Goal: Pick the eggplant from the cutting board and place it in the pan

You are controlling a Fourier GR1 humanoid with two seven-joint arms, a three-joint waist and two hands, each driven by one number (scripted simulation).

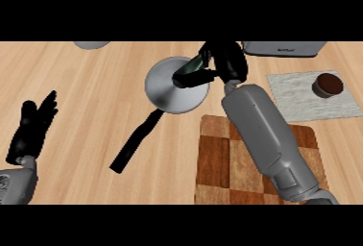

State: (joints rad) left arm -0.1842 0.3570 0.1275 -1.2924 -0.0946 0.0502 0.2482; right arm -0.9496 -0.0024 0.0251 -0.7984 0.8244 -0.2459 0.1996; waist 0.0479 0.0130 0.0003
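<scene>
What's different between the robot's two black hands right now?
The right hand is stretched forward over the round grey pan, while the left hand rests at the view's left edge above bare wooden counter. The right hand's fingers curl round a dark eggplant; the left hand's fingers are straight and hold nothing. The right grey forearm crosses the checkered wooden cutting board; the left crosses nothing. Both hands are black on grey forearms.

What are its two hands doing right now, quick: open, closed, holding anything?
Left hand: open, fingers up, resting near the view's left edge, holding nothing.
Right hand: shut on the eggplant, over the pan.
</scene>
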